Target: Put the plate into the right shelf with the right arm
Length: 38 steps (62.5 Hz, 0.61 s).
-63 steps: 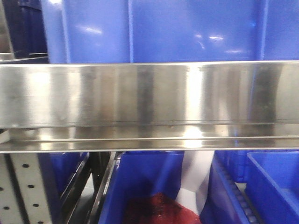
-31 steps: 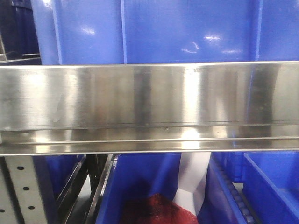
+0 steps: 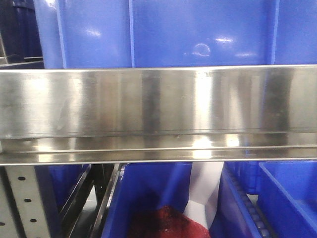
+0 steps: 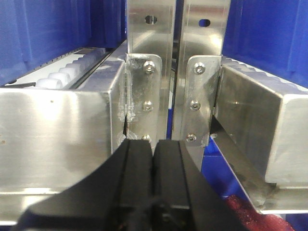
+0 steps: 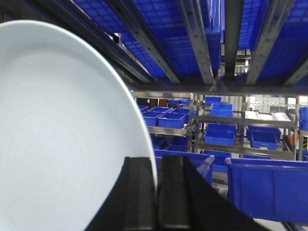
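Observation:
The plate (image 5: 57, 134) is white and glossy, and it fills the left half of the right wrist view, standing on edge. My right gripper (image 5: 156, 166) is shut on its rim, with the thin edge pinched between the two black fingers. Dark rails of the right shelf (image 5: 192, 43) run overhead, with blue bins on them. In the front view a broad steel rail of the shelf (image 3: 158, 109) spans the frame; neither plate nor arm shows there. My left gripper (image 4: 153, 147) is shut and empty, close in front of two bolted steel brackets (image 4: 144, 96).
A large blue bin (image 3: 163, 32) sits above the rail. Below it are more blue bins (image 3: 287, 198), one holding a red mesh bundle (image 3: 168, 223) and a white strip (image 3: 205, 191). A grey perforated upright (image 3: 22, 203) stands at lower left. Roller tracks (image 4: 67, 74) flank the brackets.
The front view slid a little sideways during the first half second, so the shelf and bins appear shifted left. Since then nothing has visibly moved.

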{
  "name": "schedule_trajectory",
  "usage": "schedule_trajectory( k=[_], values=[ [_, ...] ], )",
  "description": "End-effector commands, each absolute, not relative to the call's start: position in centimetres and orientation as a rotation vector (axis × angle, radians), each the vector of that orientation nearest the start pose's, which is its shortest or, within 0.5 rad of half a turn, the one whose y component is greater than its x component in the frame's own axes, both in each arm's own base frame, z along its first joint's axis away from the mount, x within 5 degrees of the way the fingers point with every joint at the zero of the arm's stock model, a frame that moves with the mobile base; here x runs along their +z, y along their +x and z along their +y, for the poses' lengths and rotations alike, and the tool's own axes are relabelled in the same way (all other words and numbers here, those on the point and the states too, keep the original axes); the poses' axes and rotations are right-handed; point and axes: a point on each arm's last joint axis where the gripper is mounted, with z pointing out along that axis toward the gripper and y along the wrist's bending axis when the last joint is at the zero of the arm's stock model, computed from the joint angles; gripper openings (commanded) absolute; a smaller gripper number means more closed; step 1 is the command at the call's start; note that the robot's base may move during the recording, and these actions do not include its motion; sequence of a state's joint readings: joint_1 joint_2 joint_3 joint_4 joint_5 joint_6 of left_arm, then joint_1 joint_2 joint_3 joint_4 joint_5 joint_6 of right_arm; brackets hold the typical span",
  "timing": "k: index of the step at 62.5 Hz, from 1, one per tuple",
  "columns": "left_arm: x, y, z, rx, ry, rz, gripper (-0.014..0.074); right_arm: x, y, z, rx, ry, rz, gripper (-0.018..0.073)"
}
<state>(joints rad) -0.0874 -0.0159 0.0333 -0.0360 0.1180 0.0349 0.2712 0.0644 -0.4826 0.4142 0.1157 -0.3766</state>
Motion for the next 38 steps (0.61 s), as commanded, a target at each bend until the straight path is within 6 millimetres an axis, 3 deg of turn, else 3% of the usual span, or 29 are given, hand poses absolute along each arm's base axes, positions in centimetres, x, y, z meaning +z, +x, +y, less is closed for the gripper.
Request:
schedule_trajectory(
  k=[1,10,21,30,38],
  values=[
    [19.8,5.6,-0.5,-0.083,0.064,1.533,-0.0047,39.0,1.3,0.7,0.299,-0.158,1.117,0.0057],
    [19.8,5.6,-0.5,-0.083,0.064,1.533,-0.0047,43.0,3.9,1.7,0.309,-0.192,1.197,0.0057],
    [19.8,5.6,-0.5,-0.083,0.064,1.533,-0.0047,47.5,9.8,3.5,0.315,-0.221,1.301,0.0057],
    [19.8,5.6,-0.5,-0.083,0.064,1.533,-0.0047,49.6,14.5,4.9,0.319,-0.239,1.366,0.0057],
    [19.8,5.6,-0.5,-0.083,0.064,1.533,-0.0047,50.0,19.1,6.3,0.328,-0.269,1.459,0.0057]
  ],
)
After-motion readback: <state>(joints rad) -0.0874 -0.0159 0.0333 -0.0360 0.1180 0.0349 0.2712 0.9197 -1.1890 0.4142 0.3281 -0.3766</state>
